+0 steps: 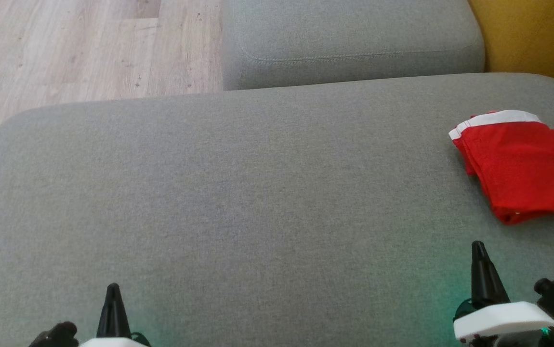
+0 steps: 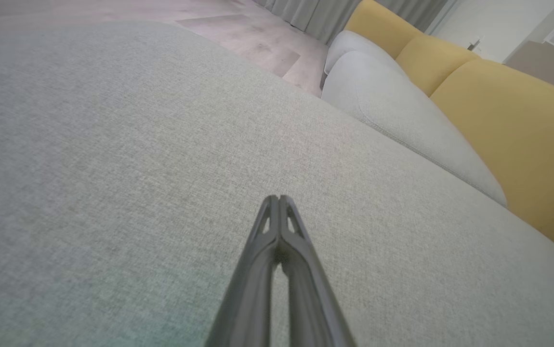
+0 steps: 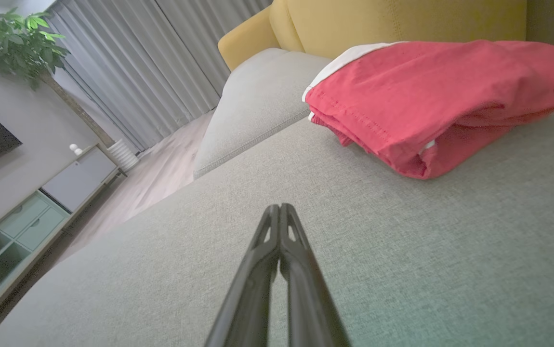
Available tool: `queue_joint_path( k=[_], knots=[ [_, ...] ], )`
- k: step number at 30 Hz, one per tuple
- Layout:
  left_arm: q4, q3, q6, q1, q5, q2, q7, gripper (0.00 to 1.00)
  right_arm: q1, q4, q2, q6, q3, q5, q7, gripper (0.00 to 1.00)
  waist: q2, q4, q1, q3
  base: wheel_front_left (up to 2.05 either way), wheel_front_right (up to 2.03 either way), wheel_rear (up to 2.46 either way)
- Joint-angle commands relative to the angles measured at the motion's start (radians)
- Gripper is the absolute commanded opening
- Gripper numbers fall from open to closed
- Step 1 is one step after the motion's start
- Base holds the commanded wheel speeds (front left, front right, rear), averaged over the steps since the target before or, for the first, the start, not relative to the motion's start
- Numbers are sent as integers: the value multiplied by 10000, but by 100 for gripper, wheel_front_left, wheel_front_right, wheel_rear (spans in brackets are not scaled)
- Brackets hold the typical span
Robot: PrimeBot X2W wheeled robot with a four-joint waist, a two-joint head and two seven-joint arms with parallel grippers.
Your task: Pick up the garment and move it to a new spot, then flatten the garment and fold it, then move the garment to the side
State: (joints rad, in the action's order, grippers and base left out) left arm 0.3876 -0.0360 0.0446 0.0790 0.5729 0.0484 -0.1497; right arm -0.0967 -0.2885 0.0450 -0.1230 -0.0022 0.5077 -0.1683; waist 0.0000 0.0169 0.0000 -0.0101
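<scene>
on grey sofa cushion [image 1: 257,193], far right: red garment [image 1: 522,164], folded; likely light, soft, limp. take thick folded edge. left end effector [image 1: 112,289], right end effector [image 1: 478,246]: closed, empty.

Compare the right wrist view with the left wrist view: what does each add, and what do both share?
Right wrist adds a leafy green potted plant, a pale low cabinet and the folded red fabric garment with white band nearly in full. Left wrist adds a beige panel past the yellow cushioned backrest. Both: grey fabric sofa seat, backrest, grey curtains, wood floor, the garment (an edge sliver on the left wrist), plus own shut gripper: left gripper, right gripper.
</scene>
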Motion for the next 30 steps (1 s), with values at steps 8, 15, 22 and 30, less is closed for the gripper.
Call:
queue_joint_path(
  k=[8,15,22,30],
  knots=[
    [-435,296,117,-630,1076,7,253,0,638,356,195,-26,-30,1221,235,0,0,-15,0,12,0,0,0],
    [-519,398,181,-735,1866,8,455,0,754,366,214,-31,-79,2090,420,0,0,-28,0,22,0,0,0],
    [-603,500,244,-841,2656,9,657,0,870,375,230,-35,-133,2955,608,0,0,-41,0,33,0,0,0],
    [-711,631,325,-977,3671,10,917,0,1020,386,245,-40,-208,4062,855,0,0,-58,0,46,0,0,0]
  ],
)
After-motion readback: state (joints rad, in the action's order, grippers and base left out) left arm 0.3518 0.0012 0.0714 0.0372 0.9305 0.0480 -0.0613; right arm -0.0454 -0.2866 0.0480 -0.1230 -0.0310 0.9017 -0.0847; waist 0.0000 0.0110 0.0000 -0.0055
